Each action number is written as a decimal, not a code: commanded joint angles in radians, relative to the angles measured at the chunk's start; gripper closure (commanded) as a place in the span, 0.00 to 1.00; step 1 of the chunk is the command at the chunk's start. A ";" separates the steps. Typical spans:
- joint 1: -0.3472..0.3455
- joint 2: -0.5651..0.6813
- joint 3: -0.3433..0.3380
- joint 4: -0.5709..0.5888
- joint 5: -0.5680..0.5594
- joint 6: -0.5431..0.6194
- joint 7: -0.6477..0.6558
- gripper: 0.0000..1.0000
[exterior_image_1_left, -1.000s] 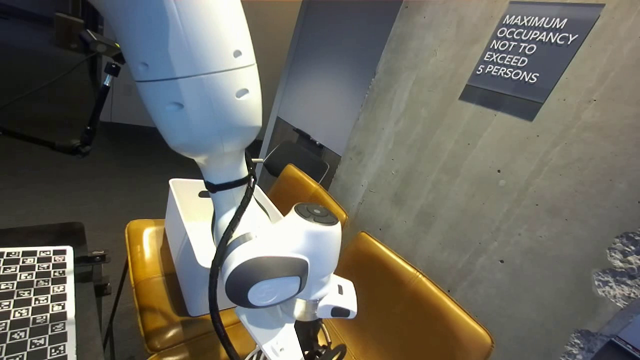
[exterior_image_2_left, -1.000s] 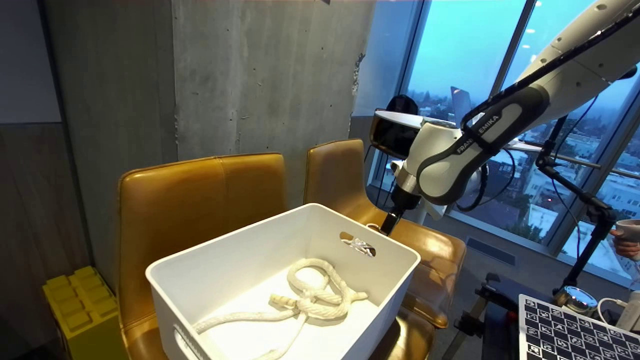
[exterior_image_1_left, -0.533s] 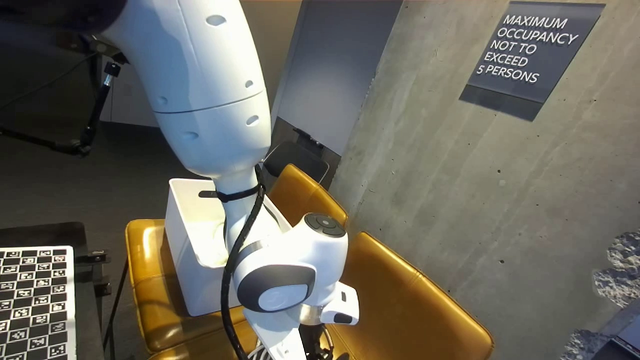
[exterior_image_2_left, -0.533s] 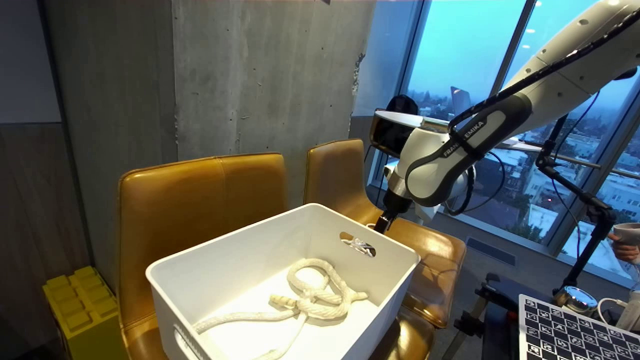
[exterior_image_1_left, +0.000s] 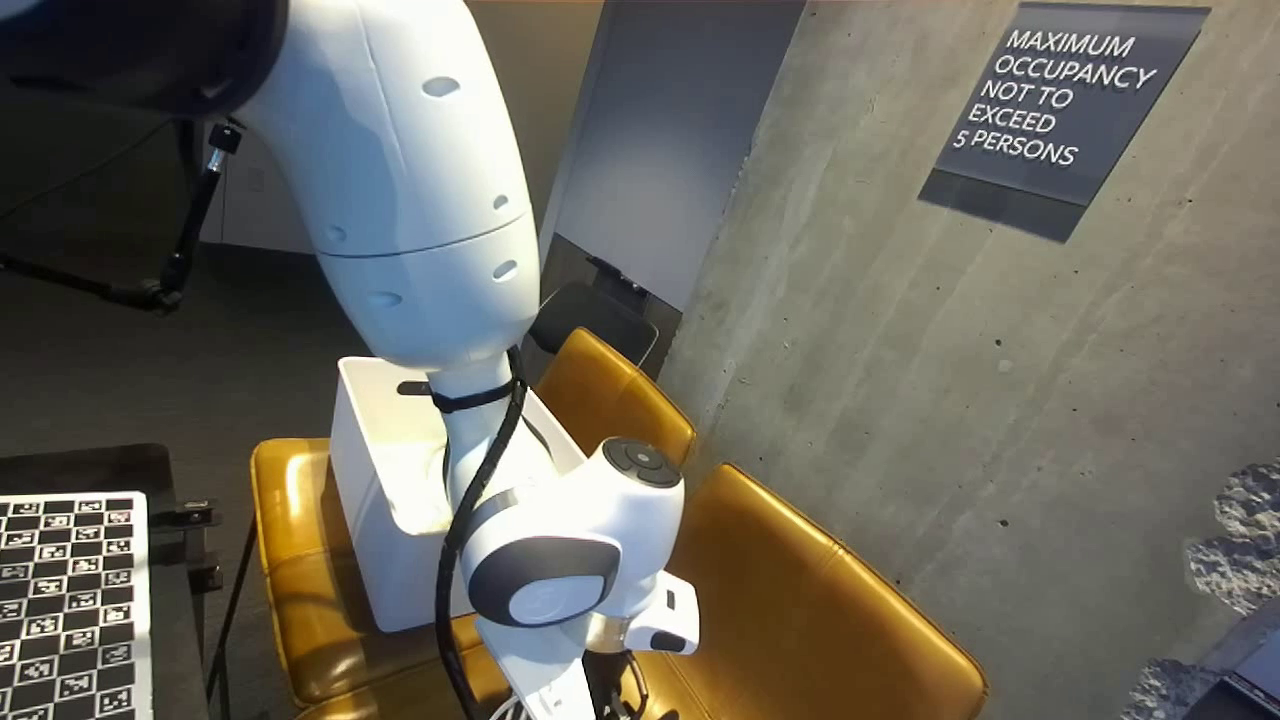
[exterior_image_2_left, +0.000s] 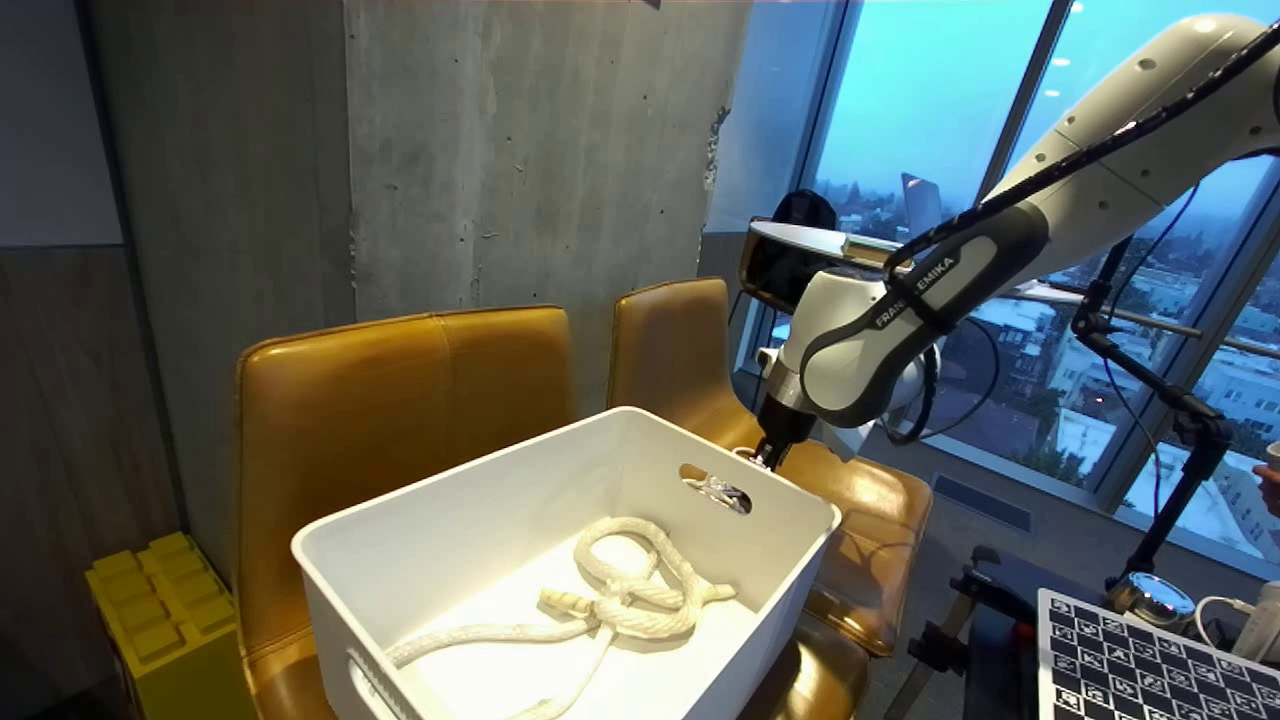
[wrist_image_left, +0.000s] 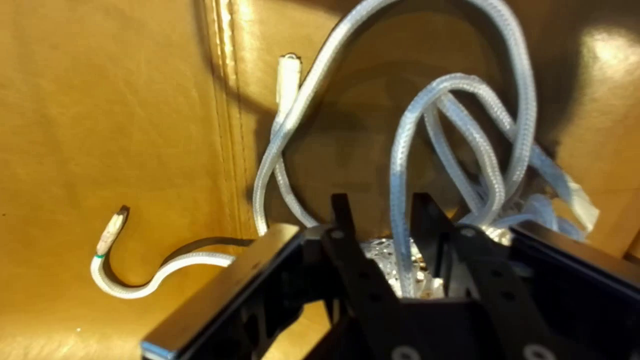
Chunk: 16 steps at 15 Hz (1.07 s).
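Observation:
In the wrist view my gripper (wrist_image_left: 382, 212) stands part-way open, its two black fingers apart. A loop of white braided cord (wrist_image_left: 398, 190) runs between them, nearer the right finger, with a gap to the left one. More of the cord lies tangled on the tan leather chair (wrist_image_left: 125, 125), with a taped end (wrist_image_left: 111, 232) at the left. Under the fingers shows a shiny crinkled material (wrist_image_left: 385, 250), partly covered. In an exterior view the gripper (exterior_image_2_left: 768, 455) points down behind the bin's far wall, its tips mostly hidden. In an exterior view the arm's wrist (exterior_image_1_left: 545, 580) hangs over the chair.
A white bin (exterior_image_2_left: 500, 520) with a thick pale rope (exterior_image_2_left: 650, 622) inside stands beside the gripper on tan chairs (exterior_image_2_left: 400, 390). A black table holds a checkered board (exterior_image_2_left: 1150, 660). A yellow block-shaped box (exterior_image_2_left: 160, 620) sits at left. Behind rises a concrete wall (exterior_image_2_left: 540, 200).
The arm has come lower, and in an exterior view it has shifted left toward the bin. The hand with a cup has mostly left the right edge. Bin and rope have not moved.

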<state>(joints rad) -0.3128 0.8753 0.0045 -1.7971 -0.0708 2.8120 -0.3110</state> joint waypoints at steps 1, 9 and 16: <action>0.031 -0.064 0.002 -0.070 -0.005 -0.002 0.011 0.92; 0.175 -0.348 -0.013 -0.197 -0.035 -0.039 0.042 0.99; 0.305 -0.650 -0.003 -0.240 -0.070 -0.136 0.118 0.99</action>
<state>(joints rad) -0.0500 0.3684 0.0043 -1.9830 -0.1112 2.7305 -0.2431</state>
